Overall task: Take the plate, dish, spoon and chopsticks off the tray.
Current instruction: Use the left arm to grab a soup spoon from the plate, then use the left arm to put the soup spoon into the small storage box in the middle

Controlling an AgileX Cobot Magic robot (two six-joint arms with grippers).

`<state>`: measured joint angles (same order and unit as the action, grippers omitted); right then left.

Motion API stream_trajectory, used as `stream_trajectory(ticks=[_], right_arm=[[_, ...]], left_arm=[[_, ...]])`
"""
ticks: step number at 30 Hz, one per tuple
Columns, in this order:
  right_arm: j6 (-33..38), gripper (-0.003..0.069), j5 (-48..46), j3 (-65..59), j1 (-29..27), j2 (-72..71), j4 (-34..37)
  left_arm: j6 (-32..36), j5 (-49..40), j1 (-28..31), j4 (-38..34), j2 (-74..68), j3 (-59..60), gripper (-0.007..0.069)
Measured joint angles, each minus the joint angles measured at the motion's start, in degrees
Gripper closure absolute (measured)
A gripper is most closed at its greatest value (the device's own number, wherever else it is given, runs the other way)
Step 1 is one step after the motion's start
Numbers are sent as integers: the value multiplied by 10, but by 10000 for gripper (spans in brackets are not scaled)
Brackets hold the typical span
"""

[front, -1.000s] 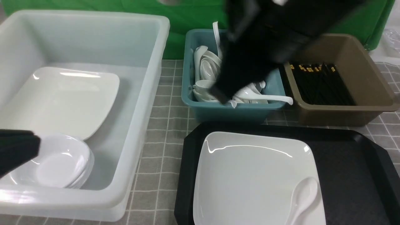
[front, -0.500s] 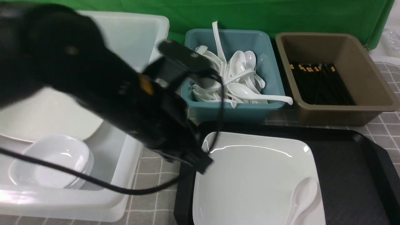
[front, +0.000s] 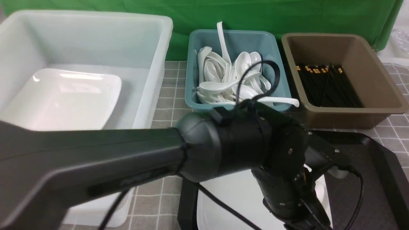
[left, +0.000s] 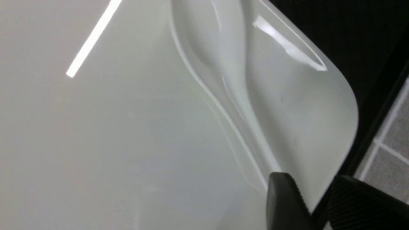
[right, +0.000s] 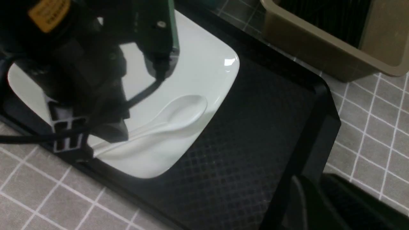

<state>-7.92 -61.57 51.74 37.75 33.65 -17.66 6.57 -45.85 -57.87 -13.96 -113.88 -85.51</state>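
On tray (right: pixel 243 143): one plate (right: pixel 198 57), one spoon (right: pixel 182 110) lying on plate.

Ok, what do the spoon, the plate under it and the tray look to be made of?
Glossy white soup spoon: glazed ceramic or melamine, going by its sharp highlights; the look leaves open which. Large white square plate: same glossy white finish, with mirror-like reflections. Black rectangular tray: probably moulded plastic, matt, with a diamond-textured floor.

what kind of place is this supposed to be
Probably a staged dish-clearing test bench, not a real kitchen: green backdrop, teal bin of white soup spoons, brown tub of black chopsticks.
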Motion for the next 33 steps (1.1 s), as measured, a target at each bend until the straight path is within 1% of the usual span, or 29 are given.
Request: stream_trajectory(ticks=[1, 2, 5, 7, 9, 11, 13, 16, 17, 18, 19, 23, 25, 27, 29, 33], right_arm=[[0, 568, 1, 0, 0, 0, 0], [1, 568, 1, 0, 0, 0, 0], [11, 568, 9, 0, 0, 0, 0], [14, 568, 17, 0, 0, 0, 0], [17, 568, 21, 0, 0, 0, 0], [21, 566, 22, 0, 0, 0, 0], [26, 563, 25, 0, 0, 0, 0], [29, 558, 25, 0, 0, 0, 0], [29, 558, 25, 0, 0, 0, 0], [29, 558, 25, 0, 0, 0, 0], [29, 556, 25, 0, 0, 0, 0], [29, 550, 26, 0, 0, 0, -2], [29, 549, 26, 0, 0, 0, -3], [29, 547, 28, 0, 0, 0, -3], [28, 543, 30, 0, 0, 0, -3], [25, 538, 30, 0, 0, 0, 0]], left_arm=[[-1, 3, 0, 1, -3, -1, 353], [-5, 13, 0, 1, -14, -3, 301], [-6, 34, 0, 8, -38, -4, 217], [-6, 42, -1, 26, -50, -4, 202], [-6, 45, -1, 50, -59, -4, 206], [-6, 50, -2, 72, -61, -5, 230], [-7, 51, -2, 86, -63, -6, 284], [-7, 46, -4, 88, -63, -7, 412], [-7, 42, -4, 89, -63, -7, 445], [-7, 38, -4, 93, -62, -8, 497], [-6, 33, -4, 102, -59, -10, 517], [-6, -14, -3, 129, -28, -36, 514], [-6, -17, 0, 140, -6, -57, 514], [-6, -14, 16, 158, 28, -101, 514], [-6, -10, 42, 168, 44, -133, 514], [12, 26, 121, 178, 35, -187, 514]])
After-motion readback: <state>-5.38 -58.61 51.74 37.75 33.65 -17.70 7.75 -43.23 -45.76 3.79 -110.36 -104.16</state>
